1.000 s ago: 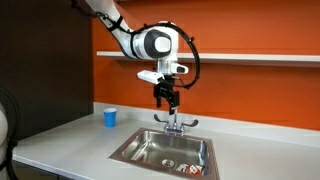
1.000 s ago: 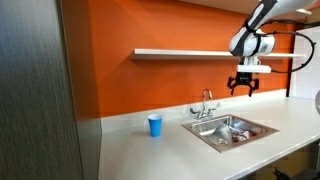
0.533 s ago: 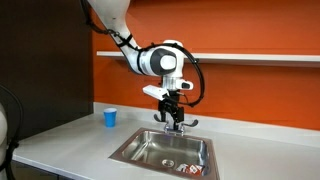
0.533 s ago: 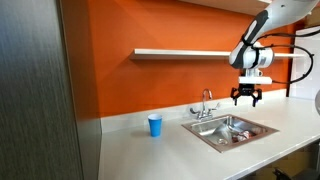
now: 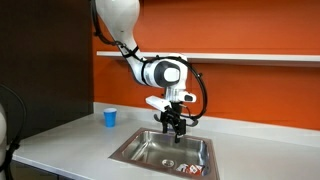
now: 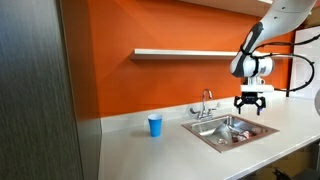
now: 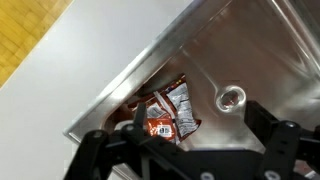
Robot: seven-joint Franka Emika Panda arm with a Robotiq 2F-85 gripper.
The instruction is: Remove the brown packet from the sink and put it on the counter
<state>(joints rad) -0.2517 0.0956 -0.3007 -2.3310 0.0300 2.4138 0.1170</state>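
Against the orange wall [image 5: 260,90], the pale desk [image 5: 60,140] holds the steel sink [image 5: 125,152], and the brown packet [image 7: 170,112] lies flat near a corner of its basin. The claw [image 5: 175,131] hangs over the basin, released and empty, pointing down, probably lined up for a descent. The packet sits below it, slightly toward the corner. The gap between them is hard to judge.

We've got bright, even light in both exterior views; in the wrist view the sink [image 7: 262,58] glares softly, the gripper [image 7: 188,152] dark and blurred.
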